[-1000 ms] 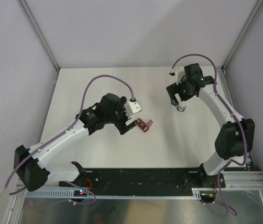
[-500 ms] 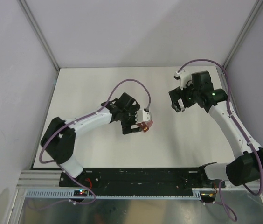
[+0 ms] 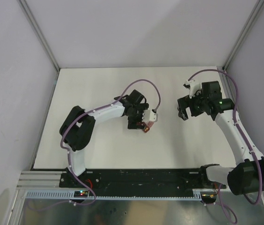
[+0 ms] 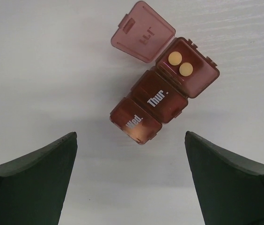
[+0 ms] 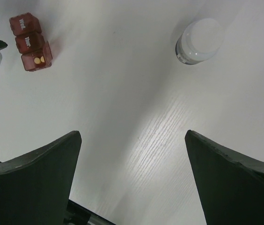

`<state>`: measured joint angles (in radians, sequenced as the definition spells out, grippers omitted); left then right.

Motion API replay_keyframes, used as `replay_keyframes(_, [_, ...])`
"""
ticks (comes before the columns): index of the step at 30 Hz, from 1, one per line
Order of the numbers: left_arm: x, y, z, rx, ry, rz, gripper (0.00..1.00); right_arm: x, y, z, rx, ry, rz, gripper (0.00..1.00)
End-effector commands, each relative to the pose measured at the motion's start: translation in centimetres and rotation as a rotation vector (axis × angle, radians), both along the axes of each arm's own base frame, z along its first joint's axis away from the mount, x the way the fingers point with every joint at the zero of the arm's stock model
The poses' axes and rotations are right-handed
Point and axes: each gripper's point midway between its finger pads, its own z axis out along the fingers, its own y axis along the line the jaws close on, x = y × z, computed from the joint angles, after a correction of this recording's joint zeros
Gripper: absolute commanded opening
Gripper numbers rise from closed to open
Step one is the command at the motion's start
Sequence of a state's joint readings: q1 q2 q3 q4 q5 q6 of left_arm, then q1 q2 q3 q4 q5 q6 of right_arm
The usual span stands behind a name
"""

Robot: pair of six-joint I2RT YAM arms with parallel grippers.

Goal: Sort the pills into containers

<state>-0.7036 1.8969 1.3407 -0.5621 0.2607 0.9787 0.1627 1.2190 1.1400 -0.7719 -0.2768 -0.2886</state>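
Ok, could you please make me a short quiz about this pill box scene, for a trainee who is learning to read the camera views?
1. True or false: all three lids of the dark red pill box are shut.
2. How many yellow pills lie in the open compartment?
3. Which labels are printed on the two shut compartments?
A. Mon. and Tue.
B. Wed. and Thur.
C. Sat. and Sun.

Key: 1 false, one end lid stands open; 2 two; 3 B.

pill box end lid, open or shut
Open: the end lid of the pill box is flipped back, showing two yellow pills inside.
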Motion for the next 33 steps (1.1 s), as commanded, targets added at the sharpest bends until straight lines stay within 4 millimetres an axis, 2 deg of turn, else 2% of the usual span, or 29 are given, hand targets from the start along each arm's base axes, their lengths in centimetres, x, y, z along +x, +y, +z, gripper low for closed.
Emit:
replay_keyframes(1, [1.5,-0.4,0.6,0.011,-0.064,-0.084,1.00,0.1,0.3,1.2,0.050,-0.053,0.021,0.99])
replay_keyframes(12, [1.3,-1.3,0.7,0.023,-0.060,-0.211,1.00,-0.7,0.2,0.5,0.096,-0.041,0.024,0.99])
replay_keyframes(26, [-0.6,-1.1,-0.8,0.111,0.009,-0.305,1.00,-1.3,0.1,-0.4,0.128,-0.033,0.036,0.99])
replay_keyframes(33, [-1.4,-1.8,-1.4,0.127,0.047,-0.331,1.00,-1.5,-0.1,-0.6,0.134,-0.029,0.029,1.00])
